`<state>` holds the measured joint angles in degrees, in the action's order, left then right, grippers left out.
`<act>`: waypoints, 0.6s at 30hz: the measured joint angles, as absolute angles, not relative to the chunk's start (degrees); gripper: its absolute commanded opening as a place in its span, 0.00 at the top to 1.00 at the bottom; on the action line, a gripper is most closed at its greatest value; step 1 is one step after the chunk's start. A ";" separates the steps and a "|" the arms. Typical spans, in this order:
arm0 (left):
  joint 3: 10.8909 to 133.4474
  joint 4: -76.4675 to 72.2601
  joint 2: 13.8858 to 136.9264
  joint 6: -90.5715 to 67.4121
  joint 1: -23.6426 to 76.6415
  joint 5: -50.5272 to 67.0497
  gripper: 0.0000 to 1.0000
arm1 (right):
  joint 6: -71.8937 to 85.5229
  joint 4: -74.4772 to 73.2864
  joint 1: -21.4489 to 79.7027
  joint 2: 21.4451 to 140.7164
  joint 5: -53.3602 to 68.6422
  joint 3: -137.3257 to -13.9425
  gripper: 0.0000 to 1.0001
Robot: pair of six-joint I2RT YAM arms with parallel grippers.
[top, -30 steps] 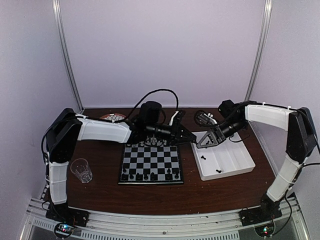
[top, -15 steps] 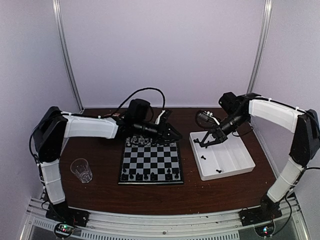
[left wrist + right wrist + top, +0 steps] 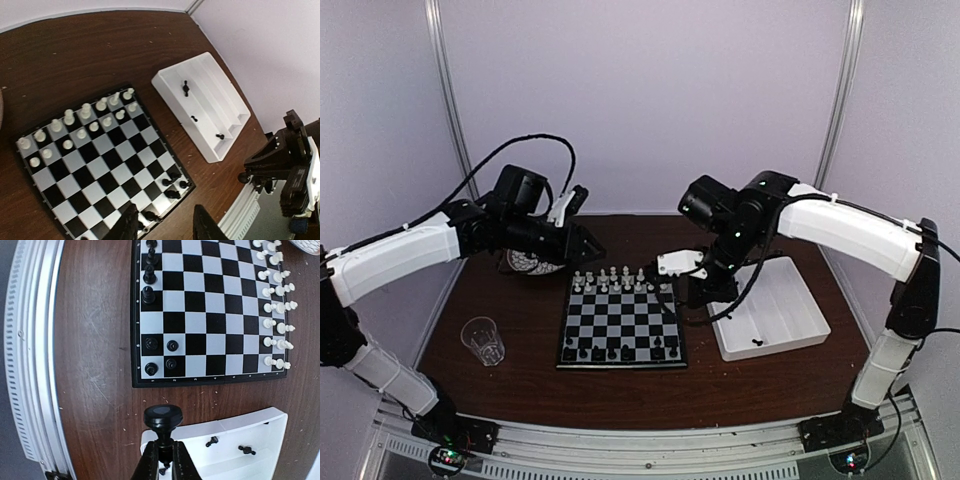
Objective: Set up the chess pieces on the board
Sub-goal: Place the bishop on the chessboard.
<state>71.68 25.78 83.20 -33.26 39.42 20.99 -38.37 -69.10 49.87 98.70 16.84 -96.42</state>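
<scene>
- Right arm (image 3: 840, 225): swung from white tray (image 3: 790, 310) to right edge of board (image 3: 620, 320).
- Right gripper (image 3: 163, 450): clamped on black chessman (image 3: 163, 416), so next black placement looks under way.
- Left arm (image 3: 410, 250): pulled back to far left. Left gripper (image 3: 165, 215) fingers parted, empty.
- Board: white men (image 3: 615, 280) fill far rows; black men (image 3: 620, 350) only partly fill near rows.
- Tray: three black pieces (image 3: 185, 88) left.
- Writing: none legible, no brand.

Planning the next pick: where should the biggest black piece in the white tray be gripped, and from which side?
Probably grip the biggest black piece across its narrow body, coming straight down from above. It lies on its side on the floor of the white tray, between raised walls that would likely block a sideways approach. Set the jaws across its length.
</scene>
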 measured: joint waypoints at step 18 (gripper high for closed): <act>58.11 34.81 64.51 -28.45 37.06 5.45 0.57 | -51.20 -76.66 67.72 121.01 -6.44 -113.30 0.98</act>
